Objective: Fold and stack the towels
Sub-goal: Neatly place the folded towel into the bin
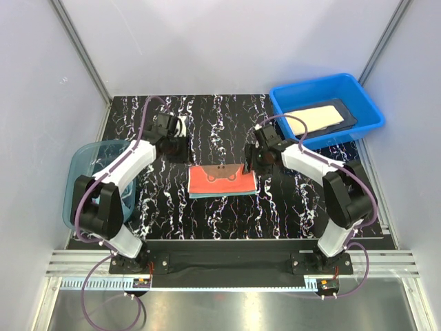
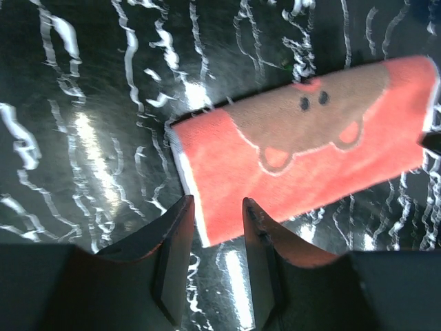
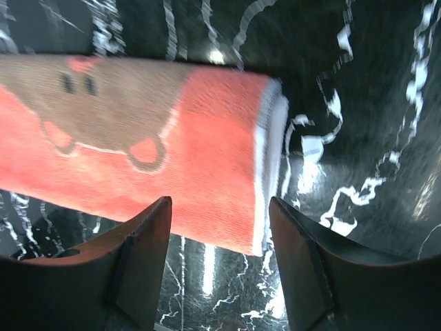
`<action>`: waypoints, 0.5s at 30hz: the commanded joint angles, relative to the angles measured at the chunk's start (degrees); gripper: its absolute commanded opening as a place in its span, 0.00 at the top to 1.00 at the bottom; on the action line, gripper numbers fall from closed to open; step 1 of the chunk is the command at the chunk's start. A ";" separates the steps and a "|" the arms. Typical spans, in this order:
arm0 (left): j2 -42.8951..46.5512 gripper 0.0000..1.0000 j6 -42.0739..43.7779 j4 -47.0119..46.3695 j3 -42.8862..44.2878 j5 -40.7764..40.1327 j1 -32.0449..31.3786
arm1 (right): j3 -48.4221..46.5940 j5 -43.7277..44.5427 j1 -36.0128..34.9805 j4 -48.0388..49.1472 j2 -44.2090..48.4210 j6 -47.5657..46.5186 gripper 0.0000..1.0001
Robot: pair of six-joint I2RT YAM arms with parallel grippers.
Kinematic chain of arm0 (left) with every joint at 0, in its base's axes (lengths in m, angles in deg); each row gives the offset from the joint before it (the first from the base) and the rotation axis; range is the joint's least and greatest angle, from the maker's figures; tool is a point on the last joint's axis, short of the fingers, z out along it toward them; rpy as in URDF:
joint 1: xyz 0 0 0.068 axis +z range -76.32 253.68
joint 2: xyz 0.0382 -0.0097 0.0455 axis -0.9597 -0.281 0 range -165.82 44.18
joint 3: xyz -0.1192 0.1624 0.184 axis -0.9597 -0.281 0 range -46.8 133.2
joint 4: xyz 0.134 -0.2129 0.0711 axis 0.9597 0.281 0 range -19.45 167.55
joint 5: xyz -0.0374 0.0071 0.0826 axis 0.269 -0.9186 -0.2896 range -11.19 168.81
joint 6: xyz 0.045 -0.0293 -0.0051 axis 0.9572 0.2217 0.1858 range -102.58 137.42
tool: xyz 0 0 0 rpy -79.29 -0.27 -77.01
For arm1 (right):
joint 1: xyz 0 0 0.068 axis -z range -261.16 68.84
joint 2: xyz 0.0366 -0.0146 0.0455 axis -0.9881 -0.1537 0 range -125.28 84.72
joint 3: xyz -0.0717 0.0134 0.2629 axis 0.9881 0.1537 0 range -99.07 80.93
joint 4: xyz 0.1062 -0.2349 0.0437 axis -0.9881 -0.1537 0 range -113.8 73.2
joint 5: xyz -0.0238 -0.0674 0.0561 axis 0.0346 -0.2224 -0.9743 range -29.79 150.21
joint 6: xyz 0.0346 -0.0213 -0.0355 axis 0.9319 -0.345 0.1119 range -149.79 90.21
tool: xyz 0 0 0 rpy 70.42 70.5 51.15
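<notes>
A folded red towel point(image 1: 222, 181) with a brown bear face lies flat mid-table, a light teal layer point(image 1: 207, 196) showing along its near edge. My left gripper point(image 1: 181, 149) hovers just beyond its back left corner, and my right gripper point(image 1: 247, 164) is at its back right corner. In the left wrist view the red towel point(image 2: 310, 155) lies past my left gripper point(image 2: 215, 212), which is open and holds nothing. In the right wrist view the red towel point(image 3: 138, 145) likewise lies beyond my open right gripper point(image 3: 219, 210). A pale yellow towel point(image 1: 313, 117) rests on a dark slate one point(image 1: 346, 115).
The blue plastic bin point(image 1: 365, 103) holding those two towels stands at the back right corner. A translucent teal tub point(image 1: 83, 165) sits at the left edge, behind my left arm. White walls close in the black marbled table point(image 1: 220, 117) on three sides.
</notes>
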 commanded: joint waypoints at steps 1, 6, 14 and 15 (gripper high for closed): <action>-0.75 0.61 -1.06 -3.17 -5.09 7.02 0.31 | 2.35 -0.73 -0.08 2.99 -0.23 4.17 0.34; 0.47 0.61 -1.59 -5.12 -8.27 7.39 0.31 | 2.97 -1.07 -0.08 4.31 -2.68 2.42 0.35; 3.81 0.61 -0.54 -3.10 -6.61 5.80 1.19 | 6.83 -3.89 -0.08 6.50 -5.06 3.82 0.43; 4.42 0.61 -0.36 -3.18 -6.08 4.93 1.27 | 7.27 -4.06 -0.08 6.85 -5.15 4.25 0.44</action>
